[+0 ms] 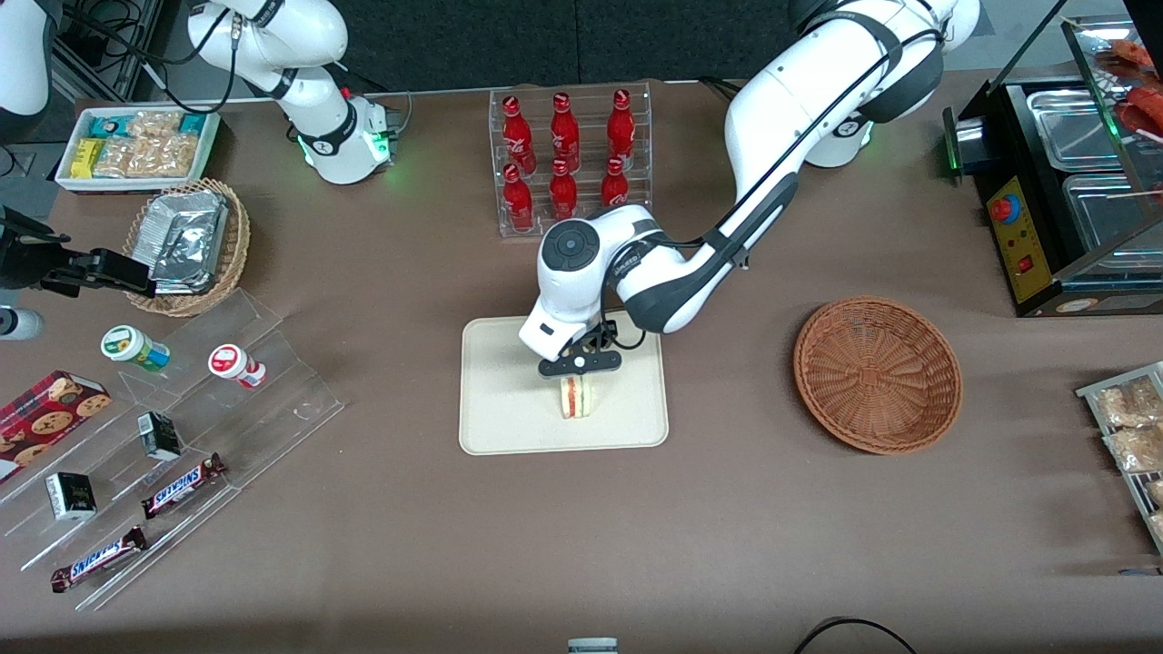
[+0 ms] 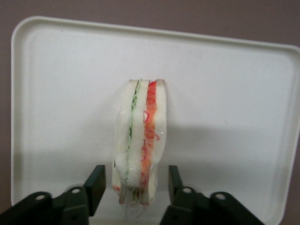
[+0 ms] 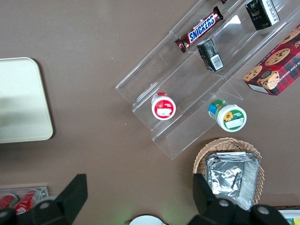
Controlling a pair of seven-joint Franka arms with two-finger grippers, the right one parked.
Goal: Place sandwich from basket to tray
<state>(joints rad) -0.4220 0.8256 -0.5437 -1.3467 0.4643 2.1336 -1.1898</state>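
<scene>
The sandwich [image 1: 576,398] [image 2: 140,140], a wrapped wedge of white bread with red and green filling, stands on its edge on the cream tray [image 1: 509,418] [image 2: 225,93] [image 3: 18,98]. My left gripper [image 1: 579,365] [image 2: 135,180] hangs just above it, open. Its black fingers [image 2: 96,185] flank the sandwich's near end with a gap on each side. The reddish-brown wicker basket [image 1: 877,372] sits beside the tray toward the working arm's end of the table, with nothing in it.
A clear rack of red bottles [image 1: 568,159] stands farther from the front camera than the tray. A tan basket of foil packets [image 1: 191,245], a snack bin [image 1: 136,145] and an acrylic stand [image 1: 182,427] lie toward the parked arm's end. A black food warmer [image 1: 1063,182] stands at the working arm's end.
</scene>
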